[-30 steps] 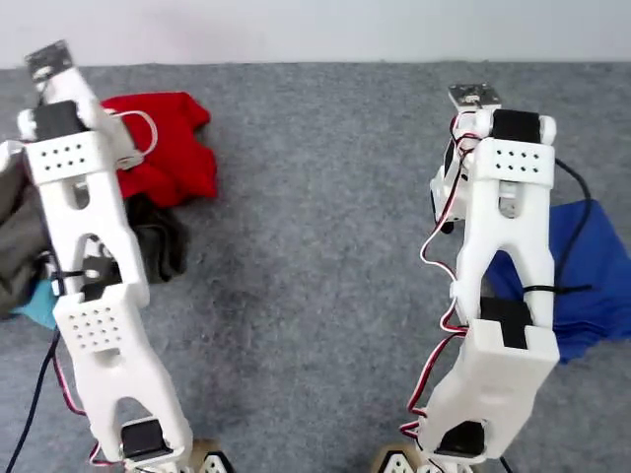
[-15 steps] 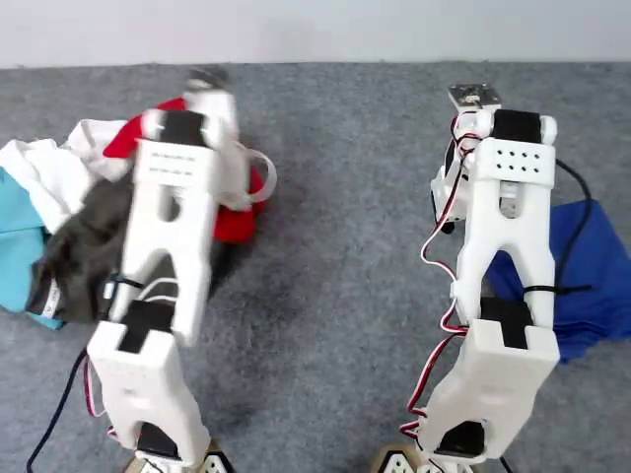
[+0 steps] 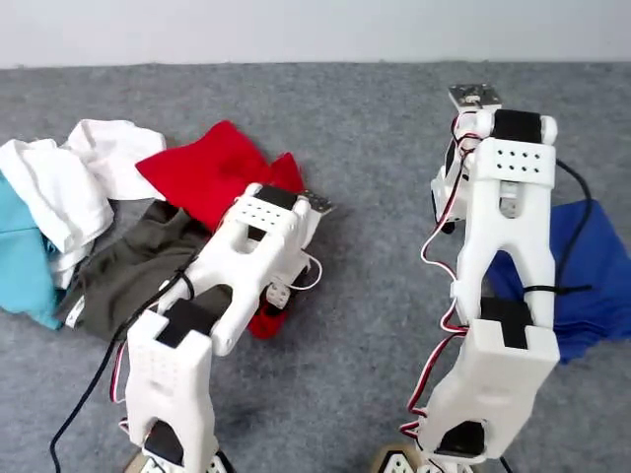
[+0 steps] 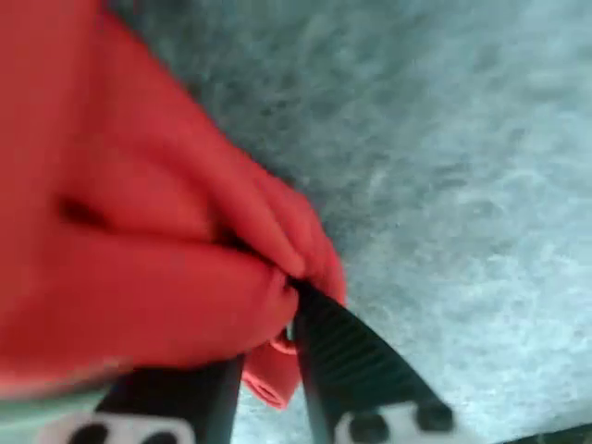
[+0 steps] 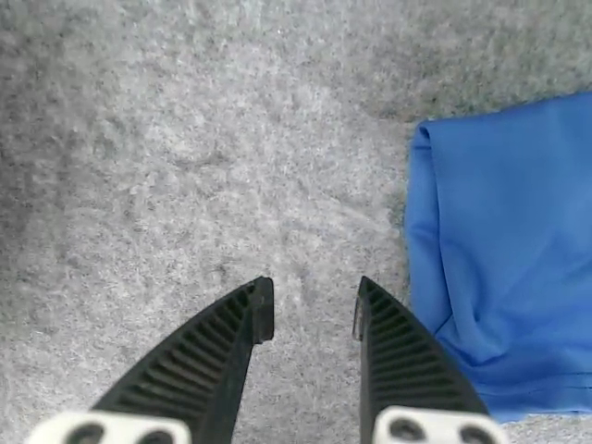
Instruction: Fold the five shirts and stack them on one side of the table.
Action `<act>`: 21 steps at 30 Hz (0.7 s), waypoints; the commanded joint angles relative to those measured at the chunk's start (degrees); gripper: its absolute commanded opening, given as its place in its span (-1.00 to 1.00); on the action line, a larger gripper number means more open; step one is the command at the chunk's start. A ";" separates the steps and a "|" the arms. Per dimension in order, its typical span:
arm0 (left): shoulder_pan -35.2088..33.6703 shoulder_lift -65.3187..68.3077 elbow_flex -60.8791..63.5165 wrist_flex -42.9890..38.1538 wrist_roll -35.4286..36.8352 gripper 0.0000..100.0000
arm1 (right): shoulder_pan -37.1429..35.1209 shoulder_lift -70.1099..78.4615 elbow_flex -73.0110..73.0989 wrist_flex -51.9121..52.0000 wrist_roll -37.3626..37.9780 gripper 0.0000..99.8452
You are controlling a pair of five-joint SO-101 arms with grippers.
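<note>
Left gripper (image 4: 270,319) is pinched tight on a bunched edge of the crumpled red cotton shirt (image 3: 212,168). A small roll of cloth bulges out between its black ribbed jaws, just above the grey, felt-like tabletop (image 3: 375,138). In the high view that shirt stretches from under the left arm's wrist back toward the far-left heap. There it lies against a rumpled white shirt (image 3: 59,182) and partly over a dark olive-grey shirt (image 3: 128,281). A teal shirt (image 3: 20,261) lies at the table's left edge, touching the white and olive ones. Right gripper (image 5: 310,301) holds nothing: its jaws stand a narrow way apart over bare tabletop, just beside the royal-blue shirt (image 5: 499,250). This one lies flat on the right side, partly under the right arm, and looks compact with a doubled edge, so it is probably the one already folded. By that reading the task is early: one shirt seems done and set on the right, while four sit loose and unfolded on the left. The red shirt appears to be the one in hand, gripped for spreading in the open middle. It would need flattening, folding and stacking on the blue one, then the same for the white, olive and teal shirts.
</note>
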 commanded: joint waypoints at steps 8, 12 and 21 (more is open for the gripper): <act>0.62 13.10 -3.30 5.54 3.16 -0.97 | -5.23 -2.77 0.09 1.63 3.52 -0.69; 0.26 15.56 -5.41 7.03 3.43 -0.97 | -6.46 -2.68 0.09 1.63 3.52 -0.69; -4.13 15.65 -5.93 9.14 9.14 -0.97 | -6.55 3.56 0.09 2.07 3.08 -0.69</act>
